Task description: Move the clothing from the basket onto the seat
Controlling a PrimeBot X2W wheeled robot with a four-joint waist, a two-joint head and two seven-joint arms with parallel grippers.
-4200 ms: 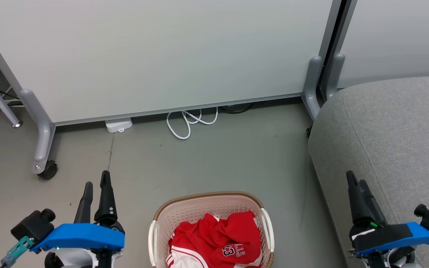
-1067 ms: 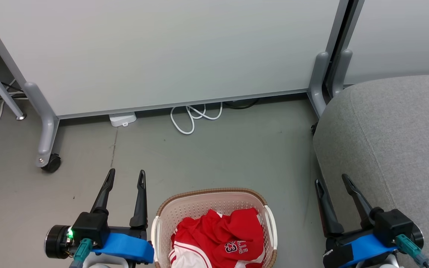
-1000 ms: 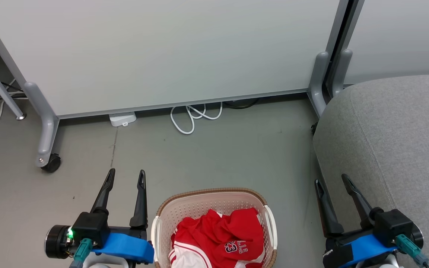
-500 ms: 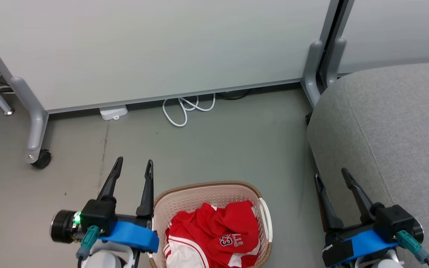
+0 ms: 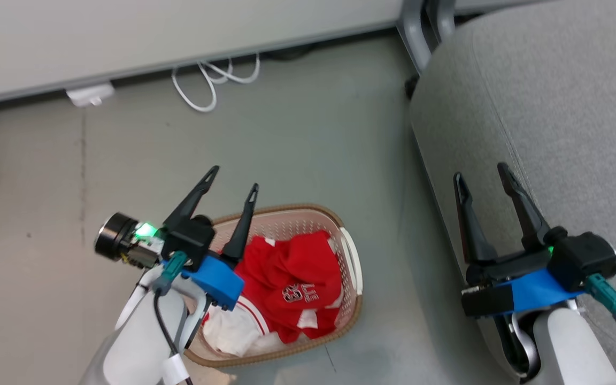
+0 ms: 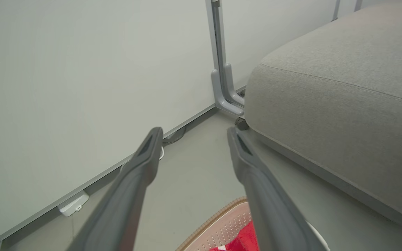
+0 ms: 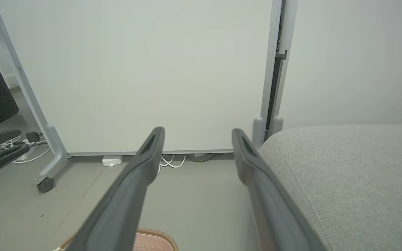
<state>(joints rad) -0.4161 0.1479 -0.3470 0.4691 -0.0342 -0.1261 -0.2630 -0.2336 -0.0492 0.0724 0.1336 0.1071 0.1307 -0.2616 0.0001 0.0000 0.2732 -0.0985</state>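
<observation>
Both arms match: pale grey-white forearms (image 5: 137, 342), a bright blue plastic shell (image 5: 214, 275) at each wrist and a black camera block (image 5: 580, 256) on it. The left gripper (image 5: 234, 177) and right gripper (image 5: 479, 171) each have two long, dark, tapering fingers (image 5: 470, 224) with a slot near the tip. Teal plugs (image 5: 605, 299) feed black cables (image 5: 165, 337), and a little green light (image 5: 145, 230) glows on each wrist.

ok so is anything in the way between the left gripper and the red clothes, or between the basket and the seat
Nothing visible is. The left gripper hangs open above the rim of the basket, and the red clothing lies uncovered in its open top. Between the basket and the seat lies a strip of bare floor.
</observation>
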